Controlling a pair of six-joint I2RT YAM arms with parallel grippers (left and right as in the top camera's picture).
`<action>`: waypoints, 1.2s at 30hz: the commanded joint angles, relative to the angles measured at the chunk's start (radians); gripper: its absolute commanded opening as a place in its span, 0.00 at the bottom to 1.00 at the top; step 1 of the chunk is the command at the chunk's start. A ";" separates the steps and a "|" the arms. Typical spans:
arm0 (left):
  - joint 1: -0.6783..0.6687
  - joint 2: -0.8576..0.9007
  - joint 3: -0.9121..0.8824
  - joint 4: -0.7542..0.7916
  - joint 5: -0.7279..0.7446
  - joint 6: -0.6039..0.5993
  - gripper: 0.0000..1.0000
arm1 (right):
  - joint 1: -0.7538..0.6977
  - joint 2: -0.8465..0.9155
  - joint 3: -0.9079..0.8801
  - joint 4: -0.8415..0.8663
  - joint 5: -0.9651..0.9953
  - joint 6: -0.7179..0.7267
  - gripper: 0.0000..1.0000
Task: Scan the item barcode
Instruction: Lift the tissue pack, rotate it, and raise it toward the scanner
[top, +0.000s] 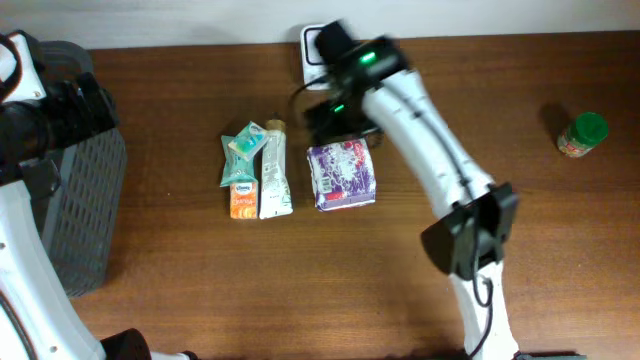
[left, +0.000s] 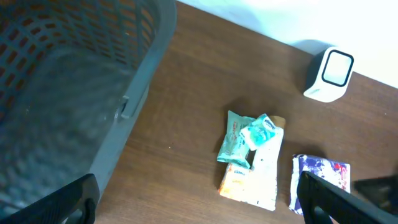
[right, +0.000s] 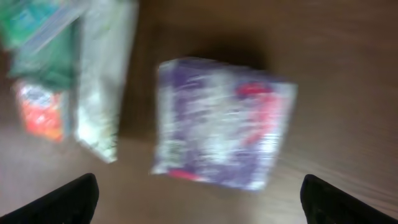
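Right end effector, fingers wide apart, hovers over the purple-and-white plastic packet lying on the brown wooden counter; left end effector equally spread.

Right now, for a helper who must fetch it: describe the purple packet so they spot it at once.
On the brown wooden table, find the items near its middle. The purple packet lies apart, toward the green-lidded jar. It alone is squarish and purple-white; its neighbours are green, orange, pale.

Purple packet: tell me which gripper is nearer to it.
Right. The right gripper hovers just above the purple packet; the left gripper is far off, by the grey basket.
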 joint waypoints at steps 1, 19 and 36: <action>0.004 -0.013 0.010 -0.002 0.000 -0.005 0.99 | -0.177 -0.011 -0.009 -0.024 -0.030 -0.098 0.99; 0.004 -0.013 0.010 -0.001 0.000 -0.005 0.99 | -0.365 -0.011 -0.473 0.237 -0.525 -0.376 0.99; 0.004 -0.013 0.010 -0.001 0.000 -0.005 0.99 | -0.282 -0.015 -0.707 0.514 -0.769 -0.259 0.04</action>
